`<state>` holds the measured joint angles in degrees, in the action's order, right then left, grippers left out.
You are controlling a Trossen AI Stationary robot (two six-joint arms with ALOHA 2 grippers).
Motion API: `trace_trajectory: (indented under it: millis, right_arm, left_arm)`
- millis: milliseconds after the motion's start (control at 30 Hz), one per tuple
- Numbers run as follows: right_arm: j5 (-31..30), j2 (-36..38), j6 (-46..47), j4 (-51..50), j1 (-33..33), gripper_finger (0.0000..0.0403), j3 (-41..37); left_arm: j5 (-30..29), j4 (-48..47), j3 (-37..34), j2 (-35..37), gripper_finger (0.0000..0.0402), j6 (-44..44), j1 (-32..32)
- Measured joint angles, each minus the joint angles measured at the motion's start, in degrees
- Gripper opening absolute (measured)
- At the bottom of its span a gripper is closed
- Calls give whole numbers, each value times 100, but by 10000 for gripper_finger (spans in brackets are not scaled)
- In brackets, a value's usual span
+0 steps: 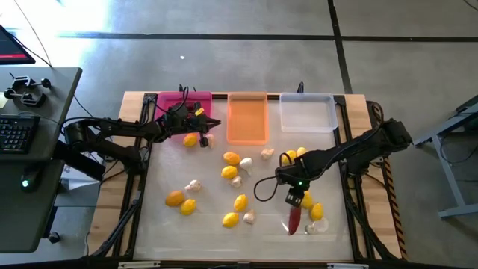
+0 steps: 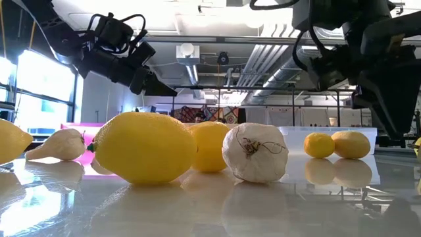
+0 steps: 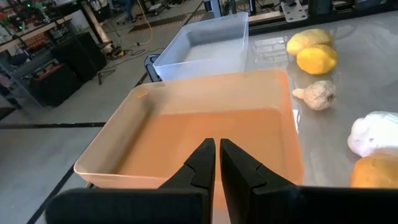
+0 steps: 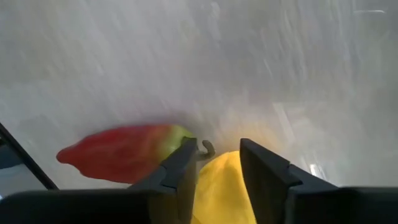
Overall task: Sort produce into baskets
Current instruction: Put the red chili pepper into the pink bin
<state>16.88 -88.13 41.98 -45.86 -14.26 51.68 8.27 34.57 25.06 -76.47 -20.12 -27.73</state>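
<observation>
Three baskets stand along the far edge: pink, orange and clear. Lemons, such as one at mid table, and garlic bulbs, such as one beside it, lie scattered on the table. A red chili with a green stem end lies at the near right. My right gripper points down just beyond the chili, with nothing between its fingers. My left gripper hangs shut and empty by the pink basket's right edge, facing the orange basket. My right gripper has nothing between its two fingers, which come steeply from above. A lemon shows behind the gap between them. The chili lies beside one finger.
A lemon lies just in front of the left gripper. Two more lemons lie close to the right gripper. In the low view a lemon and a garlic bulb sit near the front edge. A desk with a keyboard stands at the left.
</observation>
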Motion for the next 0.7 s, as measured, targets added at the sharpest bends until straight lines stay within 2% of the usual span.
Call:
trace_trajectory:
  millis: [700]
  right_arm:
    - [153, -187, -353, 86, 2, 128, 0]
  left_arm:
    - [0, -9, 0, 0, 11, 48, 4]
